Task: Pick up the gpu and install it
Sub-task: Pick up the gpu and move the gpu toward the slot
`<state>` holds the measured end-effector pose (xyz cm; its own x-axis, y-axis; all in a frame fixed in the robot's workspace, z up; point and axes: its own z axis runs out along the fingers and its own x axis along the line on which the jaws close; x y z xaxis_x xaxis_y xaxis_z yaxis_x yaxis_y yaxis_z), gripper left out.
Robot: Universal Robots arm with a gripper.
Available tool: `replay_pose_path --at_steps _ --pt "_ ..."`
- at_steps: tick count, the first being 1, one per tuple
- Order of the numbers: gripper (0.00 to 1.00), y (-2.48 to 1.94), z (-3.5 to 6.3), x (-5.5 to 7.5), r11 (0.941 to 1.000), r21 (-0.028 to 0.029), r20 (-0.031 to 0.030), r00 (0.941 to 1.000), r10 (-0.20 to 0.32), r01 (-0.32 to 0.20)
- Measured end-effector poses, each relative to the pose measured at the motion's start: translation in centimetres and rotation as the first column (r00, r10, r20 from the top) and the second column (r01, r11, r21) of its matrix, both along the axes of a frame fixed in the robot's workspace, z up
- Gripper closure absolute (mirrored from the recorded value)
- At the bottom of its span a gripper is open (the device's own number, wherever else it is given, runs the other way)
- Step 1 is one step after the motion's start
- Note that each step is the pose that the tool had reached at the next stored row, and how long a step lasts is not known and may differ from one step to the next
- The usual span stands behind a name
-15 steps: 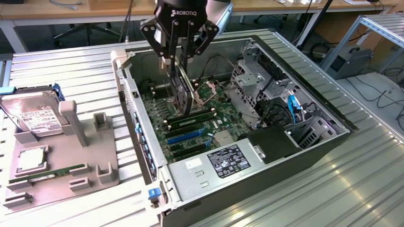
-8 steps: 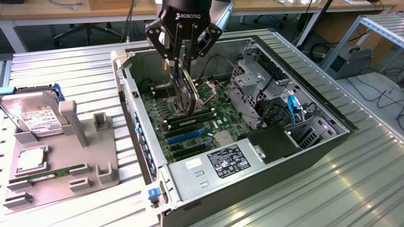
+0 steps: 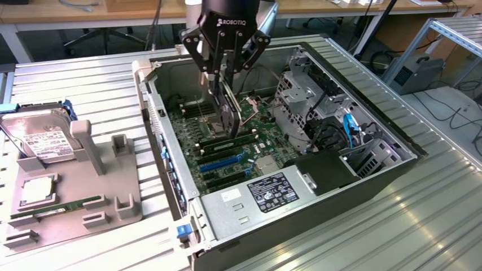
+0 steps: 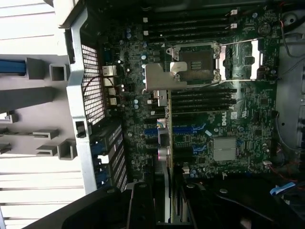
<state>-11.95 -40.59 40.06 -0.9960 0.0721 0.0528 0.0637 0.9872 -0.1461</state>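
Black jaws, white ROBOTIQ lettering (image 3: 231, 22)

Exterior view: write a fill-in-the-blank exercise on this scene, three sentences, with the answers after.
1. The gripper is shut on the ____, held on edge over the motherboard.
2. The hard drive rests on the grey fixture at the exterior view's ____.
3. The memory stick lying on that fixture is ____ in colour.
Missing words: gpu; left; green.
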Motion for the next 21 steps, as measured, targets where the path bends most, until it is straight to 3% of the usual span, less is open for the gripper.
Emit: replay_pose_path --at_steps 21 --pt "0.73 0.0 -1.22 2.3 1.0 0.0 -0.008 1.0 0.0 0.0"
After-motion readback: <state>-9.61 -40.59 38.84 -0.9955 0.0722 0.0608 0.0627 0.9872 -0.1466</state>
